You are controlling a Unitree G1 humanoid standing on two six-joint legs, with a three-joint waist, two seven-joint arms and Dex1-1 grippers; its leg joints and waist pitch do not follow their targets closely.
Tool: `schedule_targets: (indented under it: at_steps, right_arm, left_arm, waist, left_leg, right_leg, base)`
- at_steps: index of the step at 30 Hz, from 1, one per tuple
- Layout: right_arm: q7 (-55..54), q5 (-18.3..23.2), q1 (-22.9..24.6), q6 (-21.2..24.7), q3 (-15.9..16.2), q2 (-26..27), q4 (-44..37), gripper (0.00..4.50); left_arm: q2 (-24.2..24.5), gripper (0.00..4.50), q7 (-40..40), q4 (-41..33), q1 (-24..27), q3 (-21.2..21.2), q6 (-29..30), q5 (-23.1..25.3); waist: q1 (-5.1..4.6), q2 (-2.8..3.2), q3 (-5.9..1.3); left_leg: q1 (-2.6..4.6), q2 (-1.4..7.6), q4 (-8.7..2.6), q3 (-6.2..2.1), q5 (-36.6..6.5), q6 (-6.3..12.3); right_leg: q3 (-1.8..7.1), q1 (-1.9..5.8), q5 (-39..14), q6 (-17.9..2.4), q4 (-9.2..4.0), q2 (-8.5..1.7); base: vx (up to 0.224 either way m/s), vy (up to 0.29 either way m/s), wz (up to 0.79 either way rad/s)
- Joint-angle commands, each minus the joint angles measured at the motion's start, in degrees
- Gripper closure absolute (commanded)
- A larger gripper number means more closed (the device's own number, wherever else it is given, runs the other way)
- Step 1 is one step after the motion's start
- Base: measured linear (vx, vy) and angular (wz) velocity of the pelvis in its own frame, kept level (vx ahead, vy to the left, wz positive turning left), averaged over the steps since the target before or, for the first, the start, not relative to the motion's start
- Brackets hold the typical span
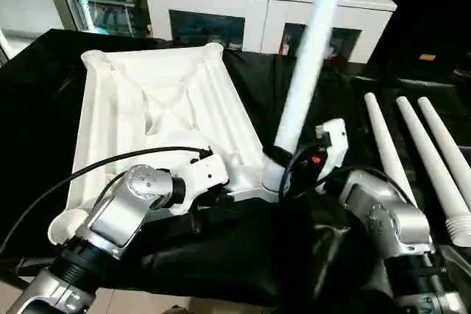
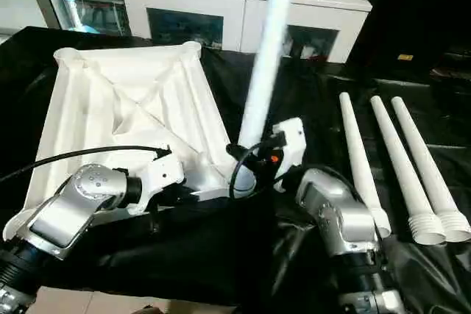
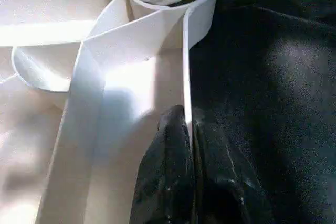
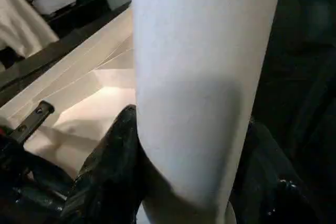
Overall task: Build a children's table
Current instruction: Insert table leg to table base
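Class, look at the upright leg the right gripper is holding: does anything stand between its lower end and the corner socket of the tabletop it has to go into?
Nothing visible does. The leg, shut in the right gripper, already stands with its threaded end in the corner socket. The left gripper pinches the tabletop rim beside that socket, not across it.

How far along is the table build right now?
None of the legs is confirmed seated. In hand: the right gripper holds one leg upright at the tabletop's near corner socket, while the left gripper pinches the rim. Three legs wait on the black cloth.
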Motion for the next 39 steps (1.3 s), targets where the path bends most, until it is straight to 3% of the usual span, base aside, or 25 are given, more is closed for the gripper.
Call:
schedule_targets:
  at_steps: [1,8,13,20,27,32,39]
  right_arm:
    - [-1.32,-0.8,2.3,-0.36,-0.75,0.47,2.78,2.64]
    - [0.24,-1.97,6.05,-6.7,-0.03,1.91,3.17,2.64]
    - [0.06,-4.18,7.5,-12.57,0.19,3.0,4.0,2.64]
    - [0.46,-5.63,9.91,-21.51,-0.08,4.53,6.52,2.64]
    - [0.71,-7.58,11.33,-26.83,0.63,4.69,8.14,2.64]
    - [0.57,-9.73,11.67,-28.56,2.29,4.22,10.19,2.64]
    - [2.03,-12.41,10.94,-24.4,6.6,2.04,11.61,2.64]
  left_arm:
    - [-2.09,4.5,1.19,0.94,-0.01,0.15,0.07,-1.25]
    - [-3.17,4.5,2.5,1.98,-1.11,1.14,0.58,-1.14]
    - [-3.75,4.5,3.28,2.45,-1.52,1.56,0.84,-0.9]
    - [-4.2,4.5,3.39,2.72,-1.86,1.98,1.13,-0.79]
    - [-4.51,4.5,3.58,3.12,-2.02,2.04,1.07,-0.63]
    - [-4.64,4.5,3.72,3.19,-2.15,1.92,1.13,-0.73]
    - [-4.66,4.5,3.69,3.31,-2.24,1.91,1.04,-0.6]
  waist:
    - [-0.35,-0.05,-2.58]
    - [-0.25,0.09,-2.23]
    - [-0.21,-0.23,-2.12]
    - [-0.35,-0.24,-2.25]
    - [-0.29,-0.34,-2.13]
    - [-0.37,-0.31,-2.0]
    - [-0.81,-0.41,-1.75]
  left_leg:
    - [1.07,5.27,-5.97,-1.92,-10.58,-1.03]
    - [1.22,5.38,-6.32,-1.92,-13.43,-1.41]
    - [1.32,5.36,-6.49,-1.62,-14.88,-1.14]
    - [1.01,5.5,-6.91,-1.45,-11.82,0.38]
    - [1.19,5.53,-6.83,-1.24,-12.76,0.94]
    - [1.02,5.57,-7.1,-1.41,-13.64,0.86]
    - [1.14,5.63,-7.41,-1.77,-18.24,-0.8]
  right_leg:
    - [3.15,0.81,-9.36,-12.72,-4.55,-5.71]
    - [3.23,0.35,-12.81,-11.64,-5.13,-5.83]
    - [3.24,0.04,-16.82,-10.34,-5.71,-6.06]
    - [2.98,0.34,-12.17,-10.63,-5.45,-5.83]
    - [3.17,0.16,-13.75,-10.83,-5.82,-6.01]
    - [3.11,0.2,-15.84,-10.2,-6.0,-5.94]
    - [3.24,-0.18,-22.09,-8.52,-6.68,-6.04]
  base:
    - [0.0,0.0,0.0]
    - [0.0,0.0,0.0]
    - [0.0,0.0,0.0]
    - [0.0,0.0,0.0]
    - [0.0,0.0,0.0]
    - [0.0,0.0,0.0]
    - [0.0,0.0,0.0]
